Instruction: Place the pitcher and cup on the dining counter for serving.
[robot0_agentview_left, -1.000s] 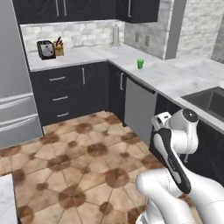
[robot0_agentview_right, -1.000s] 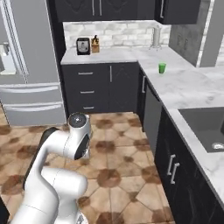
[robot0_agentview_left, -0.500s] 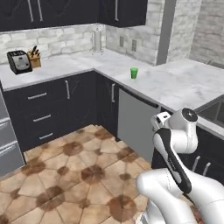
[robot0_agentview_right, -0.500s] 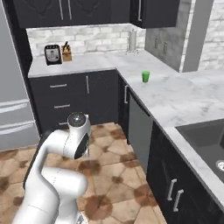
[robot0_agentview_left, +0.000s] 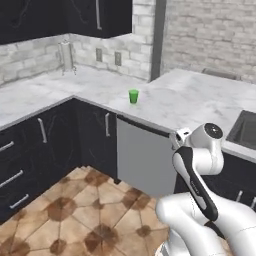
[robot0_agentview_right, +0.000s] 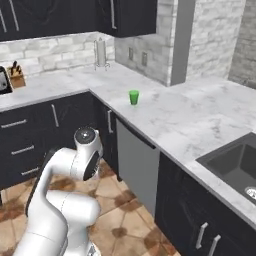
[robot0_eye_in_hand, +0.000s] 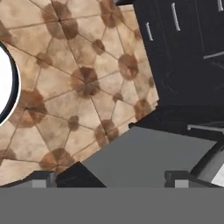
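Cup (robot0_agentview_left: 133, 96) stands upright on the marble worktop (robot0_agentview_left: 200, 100), near its front edge, just right of the inside corner where the two runs of counter meet. In the right base view the cup (robot0_agentview_right: 134, 97) sits the same way, w/ open marble all round it, nothing touching it. Brick wall behind, w/ a paper towel holder (robot0_agentview_right: 100, 54) further back along the wall, well apart from the cup. Knife block (robot0_agentview_right: 16, 79) at far left of the back counter. Sink (robot0_agentview_right: 237, 162) set into the worktop to the right, well apart from the cup.

Arm is folded up low in front of the cabinets, over the tiled floor (robot0_agentview_left: 75, 220), not near the cup. Below the cup's stretch of counter is a grey appliance front (robot0_agentview_left: 142, 160), w/ dark drawers to its left.

Hand view: gripper (robot0_eye_in_hand: 109, 178) points down at the floor tiles and dark cabinet fronts (robot0_eye_in_hand: 188, 52). Fingertips (robot0_eye_in_hand: 43, 178) sit far apart at the bottom edge, spread wide, nothing between them.
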